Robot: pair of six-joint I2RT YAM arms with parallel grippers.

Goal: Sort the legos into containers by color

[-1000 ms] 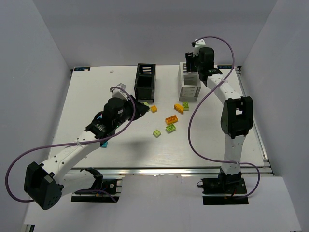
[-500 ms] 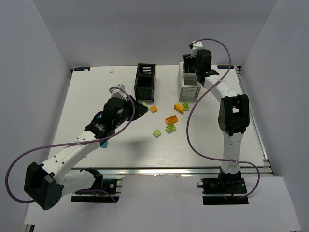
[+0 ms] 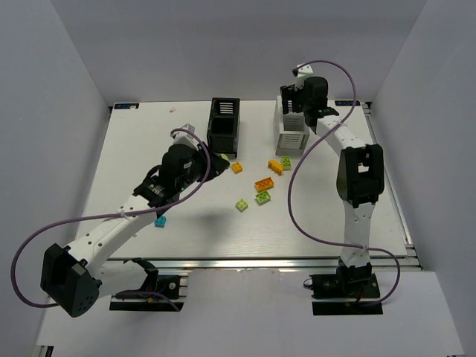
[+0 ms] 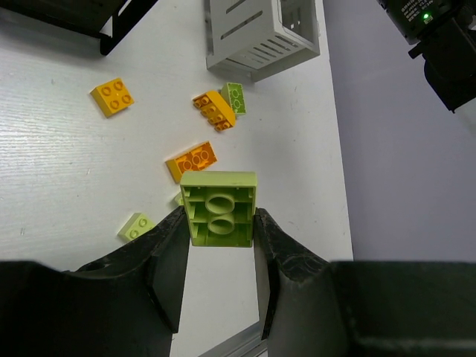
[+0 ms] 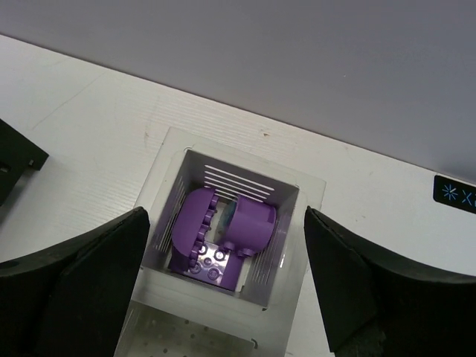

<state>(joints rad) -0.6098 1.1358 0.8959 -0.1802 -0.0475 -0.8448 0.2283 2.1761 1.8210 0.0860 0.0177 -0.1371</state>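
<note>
Left fingers (image 4: 220, 245) clamped on 1 lime brick (image 4: 219, 208), held off the tabletop (image 4: 67, 171). Right fingers (image 5: 223, 275) spread wide above white box (image 5: 169, 158); purple bricks (image 5: 216, 230) lie inside, directly below them. Next, likely: carry lime brick to black box (image 3: 223, 126).

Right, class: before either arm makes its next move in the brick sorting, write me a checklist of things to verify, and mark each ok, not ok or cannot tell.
1. Left gripper has a firm hold: ok, its fingers clamp a lime green brick on both sides.
2. Right gripper is open and empty: ok, fingers wide apart above the white box.
3. Purple bricks lie inside the white box: ok.
4. Black box stands upright: ok.
5. What the black box holds: cannot tell.
6. Table free of loose bricks: not ok, orange and green ones remain, plus a cyan brick.
</note>
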